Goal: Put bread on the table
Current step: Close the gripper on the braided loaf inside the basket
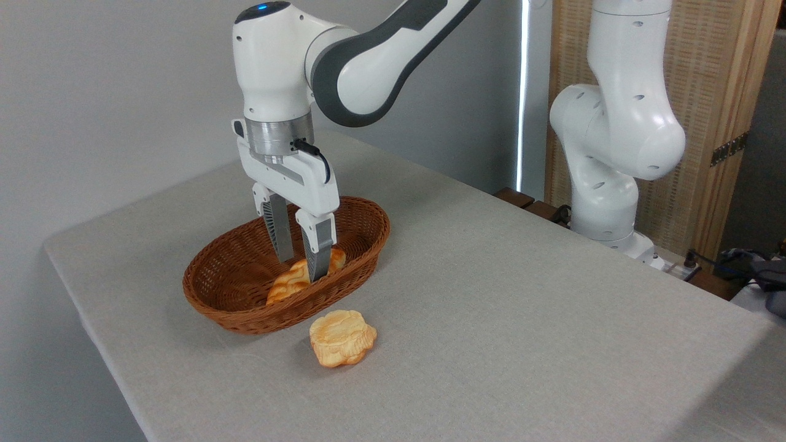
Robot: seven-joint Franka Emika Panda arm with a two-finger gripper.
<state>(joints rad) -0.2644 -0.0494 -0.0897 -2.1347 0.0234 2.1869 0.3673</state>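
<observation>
Reaching into the basket [245, 270] with gripper [301, 267] fully open straddling the bread [288, 283], nothing clamped yet; best squeeze mid-loaf, lift straight over rim.

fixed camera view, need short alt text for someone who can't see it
A white robot arm's gripper reaches down into a brown oval wicker basket, its fingers either side of a golden braided loaf lying inside. A paler round scalloped bun sits on the grey table just in front of the basket.
</observation>
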